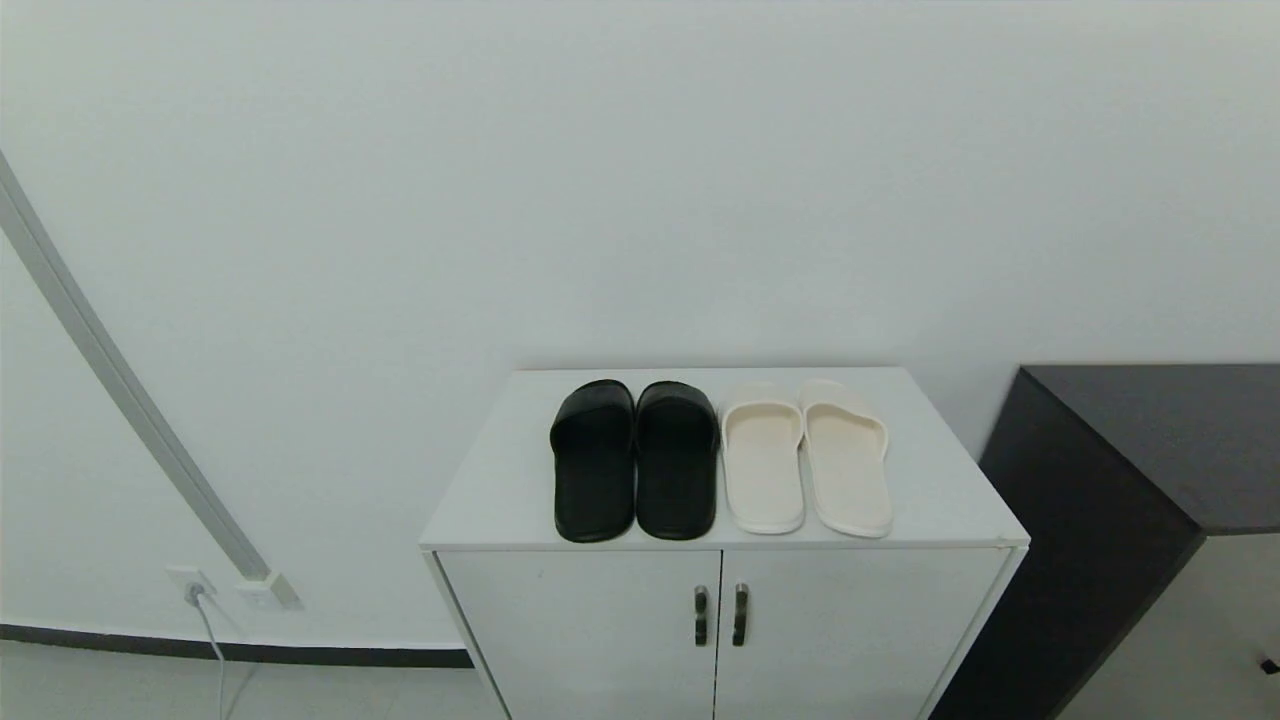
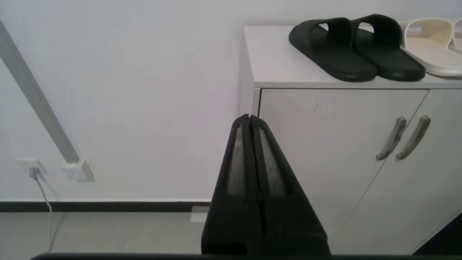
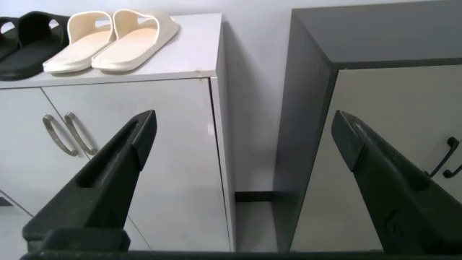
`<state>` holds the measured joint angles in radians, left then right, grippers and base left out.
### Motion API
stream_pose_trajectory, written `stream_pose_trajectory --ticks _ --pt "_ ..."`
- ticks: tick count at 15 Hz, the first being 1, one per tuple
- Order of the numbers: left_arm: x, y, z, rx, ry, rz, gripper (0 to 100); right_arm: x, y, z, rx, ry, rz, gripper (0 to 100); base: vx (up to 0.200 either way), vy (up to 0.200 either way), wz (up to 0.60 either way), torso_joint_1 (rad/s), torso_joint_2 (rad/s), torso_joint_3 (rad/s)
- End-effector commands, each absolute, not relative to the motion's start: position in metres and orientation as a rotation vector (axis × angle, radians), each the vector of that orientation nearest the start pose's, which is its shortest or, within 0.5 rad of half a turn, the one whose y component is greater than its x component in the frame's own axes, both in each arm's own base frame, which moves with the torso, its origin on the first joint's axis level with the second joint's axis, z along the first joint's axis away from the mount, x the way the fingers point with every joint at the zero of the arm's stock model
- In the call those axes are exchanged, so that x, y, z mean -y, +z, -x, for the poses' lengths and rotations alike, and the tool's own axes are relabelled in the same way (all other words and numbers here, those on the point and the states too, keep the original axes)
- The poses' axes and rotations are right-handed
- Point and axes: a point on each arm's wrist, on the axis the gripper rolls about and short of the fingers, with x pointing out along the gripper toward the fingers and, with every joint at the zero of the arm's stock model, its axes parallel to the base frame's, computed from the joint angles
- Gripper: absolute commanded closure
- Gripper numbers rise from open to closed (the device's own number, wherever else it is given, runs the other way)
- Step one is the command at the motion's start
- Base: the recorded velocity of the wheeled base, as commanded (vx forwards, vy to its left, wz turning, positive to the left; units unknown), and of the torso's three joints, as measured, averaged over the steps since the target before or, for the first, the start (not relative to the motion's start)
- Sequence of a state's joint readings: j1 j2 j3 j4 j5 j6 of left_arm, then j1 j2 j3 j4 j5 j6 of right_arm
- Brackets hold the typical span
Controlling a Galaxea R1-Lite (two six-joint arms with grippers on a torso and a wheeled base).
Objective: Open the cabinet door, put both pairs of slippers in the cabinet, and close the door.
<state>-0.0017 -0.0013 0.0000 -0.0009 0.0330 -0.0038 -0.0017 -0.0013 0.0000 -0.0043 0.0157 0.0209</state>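
Cabinet (image 1: 500, 490) shut, black slippers (image 1: 635, 465) and white slippers (image 1: 805, 460) on top: opening not begun. Left jaws together, right jaws apart, seemingly short of the handles (image 1: 740, 613); next, grip one.

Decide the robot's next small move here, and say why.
Probably bring the open right tool to the right door handle: both cabinet doors are shut, the black slippers and white slippers lie on top, and the left tool is shut.
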Motion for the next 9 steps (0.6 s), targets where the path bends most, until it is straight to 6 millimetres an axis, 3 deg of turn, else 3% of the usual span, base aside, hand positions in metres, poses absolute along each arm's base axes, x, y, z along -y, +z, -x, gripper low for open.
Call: stream_pose_trajectory --ticks 1,9 --pt "-0.0008 0.0755 0.0228 0.0 0.031 0.002 100 -0.0004 0.076 0.0228 0.004 0.014 -0.018 0 0.0 0.0 0.0 0.0 0.0 0.0" --pt "-0.0008 0.0755 0.0228 0.0 0.032 0.003 100 -0.0005 0.0774 0.0219 -0.009 0.014 0.047 0 0.0 0.0 0.0 0.0 0.0 0.0"
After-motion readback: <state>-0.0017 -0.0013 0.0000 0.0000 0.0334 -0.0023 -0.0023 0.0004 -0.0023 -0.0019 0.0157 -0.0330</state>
